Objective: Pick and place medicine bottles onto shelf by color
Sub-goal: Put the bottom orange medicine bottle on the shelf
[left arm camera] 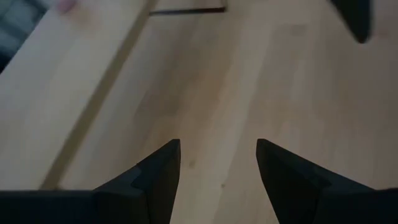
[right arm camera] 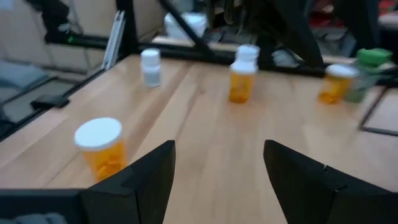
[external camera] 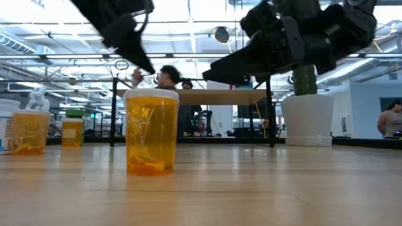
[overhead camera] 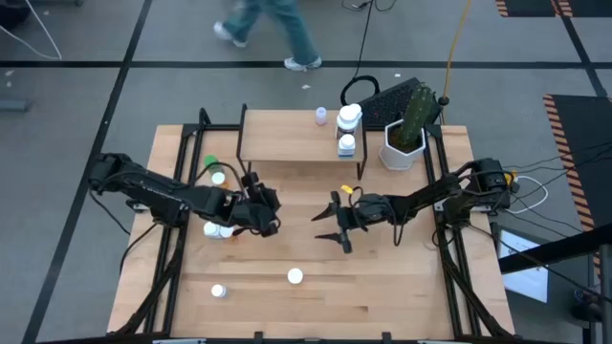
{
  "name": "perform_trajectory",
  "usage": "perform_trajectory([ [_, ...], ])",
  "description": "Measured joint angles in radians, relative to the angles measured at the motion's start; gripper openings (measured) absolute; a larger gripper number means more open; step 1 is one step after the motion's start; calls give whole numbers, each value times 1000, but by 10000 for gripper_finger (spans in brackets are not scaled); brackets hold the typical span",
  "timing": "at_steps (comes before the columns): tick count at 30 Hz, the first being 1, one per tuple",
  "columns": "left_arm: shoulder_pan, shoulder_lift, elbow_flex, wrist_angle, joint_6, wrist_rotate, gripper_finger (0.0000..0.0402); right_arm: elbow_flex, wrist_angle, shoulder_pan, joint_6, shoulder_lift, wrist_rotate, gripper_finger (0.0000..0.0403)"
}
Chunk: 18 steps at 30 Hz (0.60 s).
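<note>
Seen from above, the left gripper [overhead camera: 271,222] hovers over bare tabletop [overhead camera: 402,287], fingers parted and holding nothing. Two white-capped bottles [overhead camera: 218,229] stand just to its left. The right gripper [overhead camera: 330,227] faces it nearby, also open and empty. An orange bottle [overhead camera: 295,276] stands apart, nearer the front edge. Three white bottles [overhead camera: 346,145] sit on the shelf [overhead camera: 287,139].

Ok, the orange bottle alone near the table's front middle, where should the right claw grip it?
Grip the bottle by its round body just under its cap, coming in level from the side where the right claw hangs. It stands upright with nothing close around it, so the open claw should probably straddle it cleanly.
</note>
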Motion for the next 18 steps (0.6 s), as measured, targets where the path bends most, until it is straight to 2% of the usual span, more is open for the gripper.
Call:
perform_trajectory([
  [3, -13, -22, -70, 109, 73, 23, 211, 78, -136, 6, -13, 0, -21, 238],
  [6, -17, -39, -117, 138, 61, 22, 211, 135, -249, 13, -43, 0, -28, 238],
  [10, -17, -36, -206, 294, 70, 7, 211, 240, -412, 23, -25, 0, -151, 238],
  [15, -11, -29, -322, 557, 158, 21, 211, 391, -626, 78, -42, 37, -150, 247],
  [18, -4, -40, -337, 596, 209, 21, 211, 490, -680, 111, -57, 99, -151, 267],
])
